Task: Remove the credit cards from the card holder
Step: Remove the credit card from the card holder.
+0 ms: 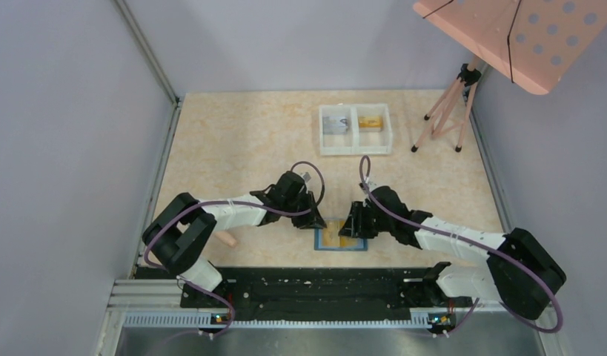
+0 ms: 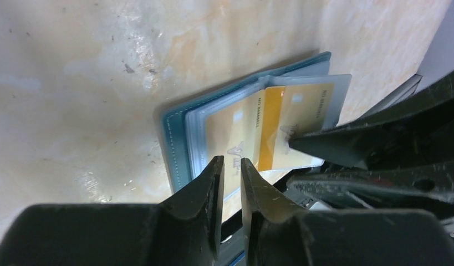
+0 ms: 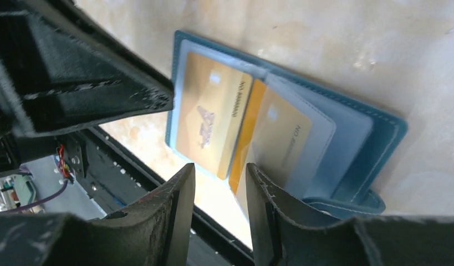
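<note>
Two gold plastic credit cards (image 3: 210,119) in clear pockets (image 3: 346,133) of open teal-blue bifold card holder (image 1: 342,239), flat on beige marbled worktop (image 1: 233,141) near front edge, left hand (image 2: 229,166) nearly closed at holder's edge, grip unclear, right hand (image 3: 219,174) part open, straddling orange card (image 3: 242,149) edge

The card holder (image 2: 177,138) looks like smooth teal leather or imitation leather with stitched edges, and its inner sleeves (image 2: 338,94) are cloudy, thin clear plastic. The credit cards (image 2: 230,133) are glossy gold and orange plastic. The tabletop (image 2: 75,83) is a shiny marbled beige laminate, speckled and scuffed. The left claw (image 2: 231,166) and right claw (image 3: 220,174) are matt black plastic, faintly ridged.
</note>
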{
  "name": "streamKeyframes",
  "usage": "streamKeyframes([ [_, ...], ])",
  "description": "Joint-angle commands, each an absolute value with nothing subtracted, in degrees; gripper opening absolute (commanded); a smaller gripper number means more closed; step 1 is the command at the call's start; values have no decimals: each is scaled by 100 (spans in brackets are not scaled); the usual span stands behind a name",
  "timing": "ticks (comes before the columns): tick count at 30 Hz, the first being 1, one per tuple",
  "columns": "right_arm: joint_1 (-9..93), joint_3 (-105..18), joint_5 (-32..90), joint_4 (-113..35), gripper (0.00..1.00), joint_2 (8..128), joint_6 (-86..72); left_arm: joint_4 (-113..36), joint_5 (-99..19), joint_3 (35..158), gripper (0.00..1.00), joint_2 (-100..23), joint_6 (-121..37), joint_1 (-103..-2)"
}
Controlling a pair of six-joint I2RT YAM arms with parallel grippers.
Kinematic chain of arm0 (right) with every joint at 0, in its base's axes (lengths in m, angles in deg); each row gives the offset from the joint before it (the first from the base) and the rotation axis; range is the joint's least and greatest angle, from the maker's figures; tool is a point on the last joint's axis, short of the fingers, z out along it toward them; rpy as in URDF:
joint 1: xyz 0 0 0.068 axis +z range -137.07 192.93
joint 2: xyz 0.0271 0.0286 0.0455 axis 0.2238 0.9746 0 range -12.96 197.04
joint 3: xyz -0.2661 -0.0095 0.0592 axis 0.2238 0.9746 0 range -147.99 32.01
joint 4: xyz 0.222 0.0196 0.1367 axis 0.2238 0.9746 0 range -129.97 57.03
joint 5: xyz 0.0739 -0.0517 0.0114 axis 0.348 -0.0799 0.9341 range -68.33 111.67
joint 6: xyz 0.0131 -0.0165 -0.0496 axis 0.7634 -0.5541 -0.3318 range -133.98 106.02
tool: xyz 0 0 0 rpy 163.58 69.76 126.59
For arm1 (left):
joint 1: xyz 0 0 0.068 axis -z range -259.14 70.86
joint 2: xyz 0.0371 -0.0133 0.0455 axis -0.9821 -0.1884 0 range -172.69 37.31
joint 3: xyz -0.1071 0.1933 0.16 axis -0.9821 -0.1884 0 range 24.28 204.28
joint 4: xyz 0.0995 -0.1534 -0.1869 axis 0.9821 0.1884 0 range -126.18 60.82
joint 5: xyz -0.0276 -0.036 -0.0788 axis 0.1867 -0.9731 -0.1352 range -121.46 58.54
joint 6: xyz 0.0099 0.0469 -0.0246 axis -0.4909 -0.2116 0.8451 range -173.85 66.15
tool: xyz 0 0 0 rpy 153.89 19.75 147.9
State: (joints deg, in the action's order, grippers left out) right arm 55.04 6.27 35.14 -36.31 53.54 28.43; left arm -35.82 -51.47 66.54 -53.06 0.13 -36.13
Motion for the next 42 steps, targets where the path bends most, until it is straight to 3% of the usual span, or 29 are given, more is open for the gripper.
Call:
streamKeyframes([
  [1, 5159, 868, 3868, -4608, 38, 5767, 2799, -3719, -5110, 6566, 22, -5310, -93, -3616],
  [10, 5037, 958, 4075, -4907, 30, 6159, 2647, -3791, -5146, 6444, 18, -5430, -85, -3616],
  [30, 5036, 1121, 4100, -5379, 30, 6399, 3051, -4094, -5312, 6198, 11, -5512, 82, -3609],
  [42, 5003, 1288, 4268, -5881, 22, 6509, 3256, -3821, -5221, 6252, 9, -5506, 3, -3615],
])
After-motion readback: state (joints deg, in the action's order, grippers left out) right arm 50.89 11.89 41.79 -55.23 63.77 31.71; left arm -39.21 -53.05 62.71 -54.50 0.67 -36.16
